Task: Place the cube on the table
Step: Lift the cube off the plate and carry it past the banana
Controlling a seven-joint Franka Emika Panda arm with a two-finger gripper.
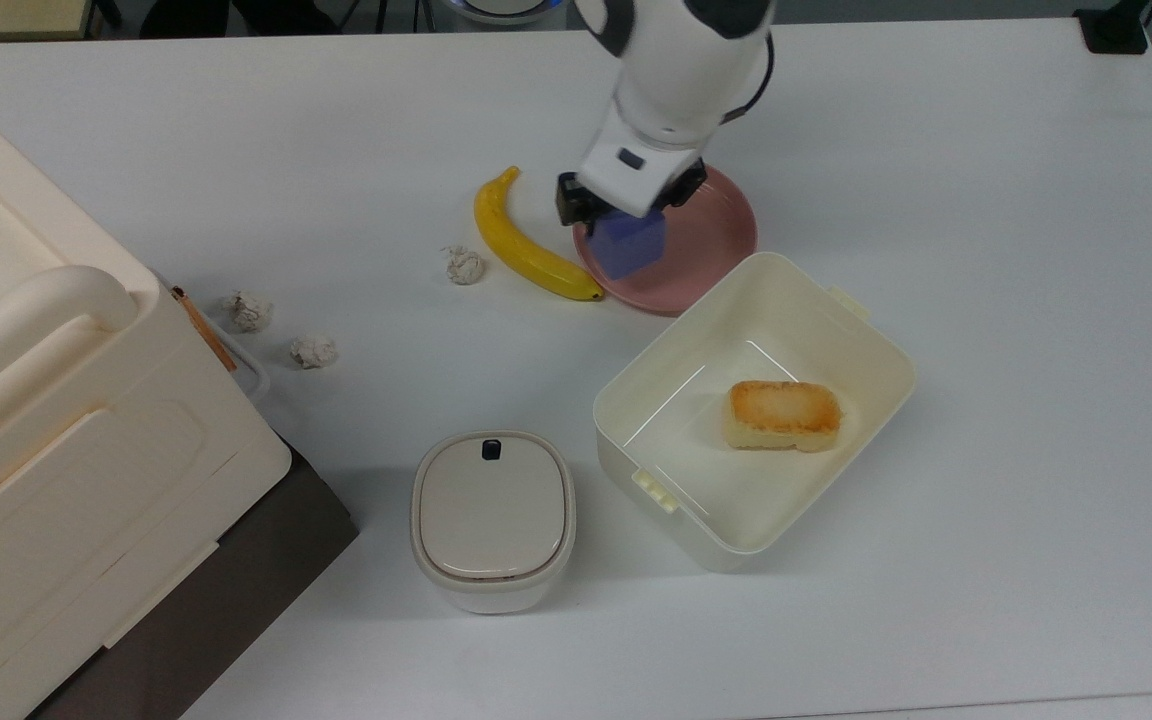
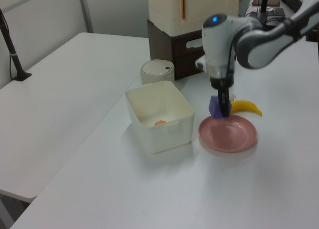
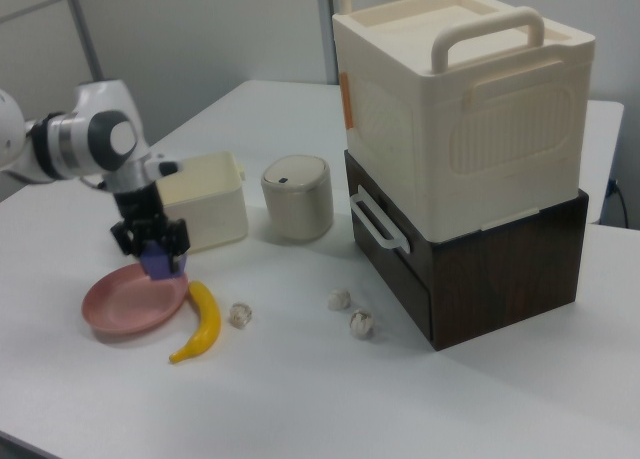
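The robot arm is round and fat, white with grey joints. A small blue light glows on it. Its wrist block is white, and its fingers are small and black.

In the right view, the black two-finger gripper of the white robot arm holds the small blue-purple cube between its fingers, lifted above the round pink plate. A yellow banana lies on the white table just beside the plate. Behind the gripper stands a cream plastic box, and further to the right view's right a round cream container with a lid.
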